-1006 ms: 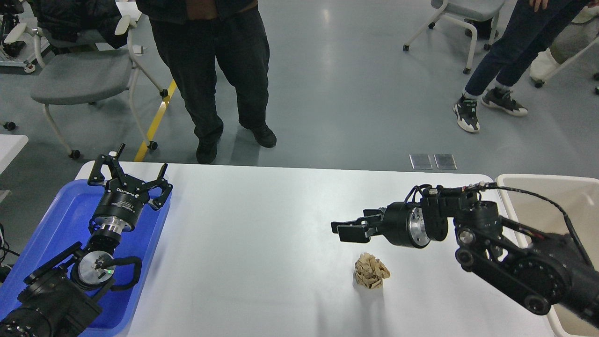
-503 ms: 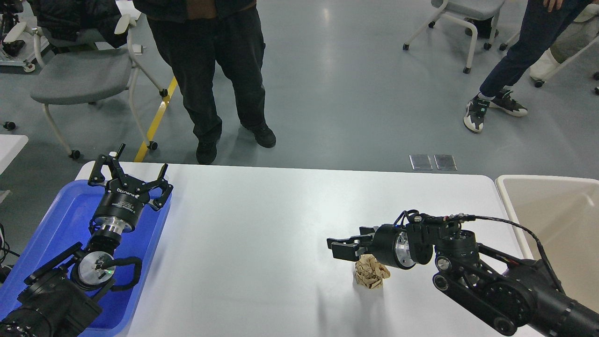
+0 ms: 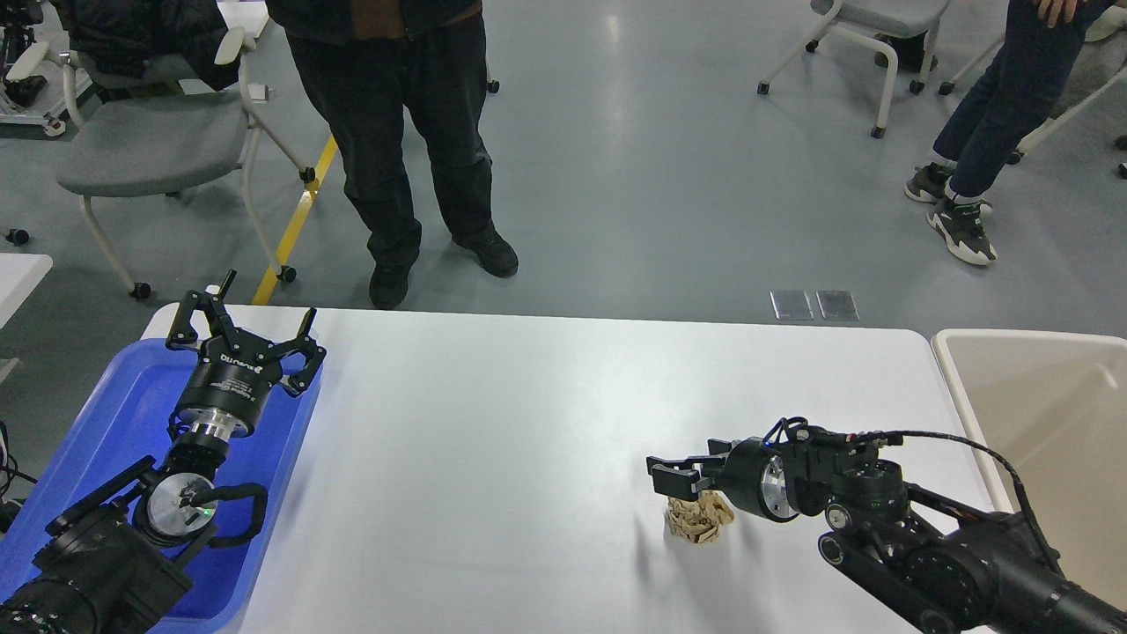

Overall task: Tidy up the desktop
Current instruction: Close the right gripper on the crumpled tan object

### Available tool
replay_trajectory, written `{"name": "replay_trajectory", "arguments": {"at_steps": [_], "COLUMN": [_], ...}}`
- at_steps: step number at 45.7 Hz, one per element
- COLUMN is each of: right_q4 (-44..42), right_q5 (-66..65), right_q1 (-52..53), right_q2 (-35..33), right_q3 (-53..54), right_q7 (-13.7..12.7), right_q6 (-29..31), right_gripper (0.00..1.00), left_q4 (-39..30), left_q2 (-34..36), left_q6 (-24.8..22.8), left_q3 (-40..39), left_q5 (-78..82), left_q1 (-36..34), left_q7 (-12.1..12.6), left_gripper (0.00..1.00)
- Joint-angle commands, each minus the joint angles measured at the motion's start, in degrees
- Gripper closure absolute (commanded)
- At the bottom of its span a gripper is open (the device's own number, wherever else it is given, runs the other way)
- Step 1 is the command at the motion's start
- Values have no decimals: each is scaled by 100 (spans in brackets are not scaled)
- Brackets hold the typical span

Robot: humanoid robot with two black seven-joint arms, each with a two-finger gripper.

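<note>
The white desktop (image 3: 493, 423) bears one crumpled tan paper ball (image 3: 696, 521) at the front right. My right gripper (image 3: 676, 474) hangs low just above the ball's far-left side. Its fingers are wide apart and hold nothing, and its body hides the ball's upper right. My left gripper (image 3: 246, 328) is open and empty, pointing away from me above the far end of the blue tray (image 3: 123, 414).
A beige tub (image 3: 1039, 414) stands against the desktop's right edge. A person in dark trousers (image 3: 414, 150) stands just past the far edge. Grey chairs (image 3: 150, 141) and another person (image 3: 986, 123) are farther back on the floor.
My right gripper has come down, from well above the paper ball to just over it. The left arm has not moved. The person at the far right has stepped right.
</note>
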Motion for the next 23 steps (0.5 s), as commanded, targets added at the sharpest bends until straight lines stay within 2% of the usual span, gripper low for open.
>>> {"name": "replay_trajectory", "arguments": {"at_steps": [1,23], "right_q4": [-199,-243], "right_q5": [-34,-43], "right_q1": [-292,-433], "right_q2": [21,30], "right_q3": [-12,6], "right_q7": [140,149], "right_q6": [-172,-207], "right_gripper": [0,0], "left_q4": [7,-2], "left_q2": [0,0], "left_q6": [0,0], "left_q3": [-1,-1], "left_q5": [8,-1], "left_q1": [0,0], "left_q7": [0,0], "left_gripper": [0,0]}}
